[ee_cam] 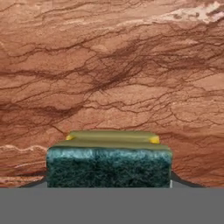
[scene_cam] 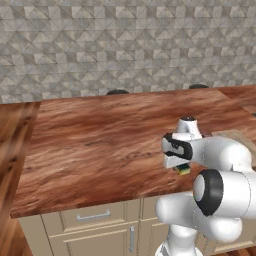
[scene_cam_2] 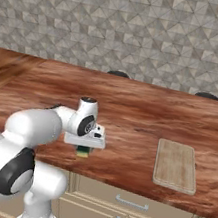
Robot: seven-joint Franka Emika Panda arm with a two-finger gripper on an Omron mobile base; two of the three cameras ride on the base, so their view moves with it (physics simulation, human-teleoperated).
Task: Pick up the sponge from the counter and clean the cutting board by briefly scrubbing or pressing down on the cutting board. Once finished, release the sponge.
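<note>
The sponge [ee_cam: 108, 166], dark green over yellow, fills the bottom of the hand view between my two finger tips, which press against its short ends. It lies on the reddish-brown counter [scene_cam: 100, 145] close to the front edge, under my downward-pointing gripper [scene_cam_2: 84, 148], which is shut on the sponge [scene_cam_2: 82, 151]. In the left base view a corner of the sponge [scene_cam: 184, 170] peeks out below my gripper [scene_cam: 182, 167]. The pale cutting board [scene_cam_2: 175, 165] lies flat well to the right of the sponge, near the front edge. A strip of the board [scene_cam: 235, 134] shows behind my arm.
Two dark round things [scene_cam_2: 118, 73] [scene_cam_2: 206, 95] show beyond the far edge of the counter against the tiled wall. Beige drawers with silver handles [scene_cam_2: 130, 202] run below the front edge. Wooden floor shows past the counter's left end.
</note>
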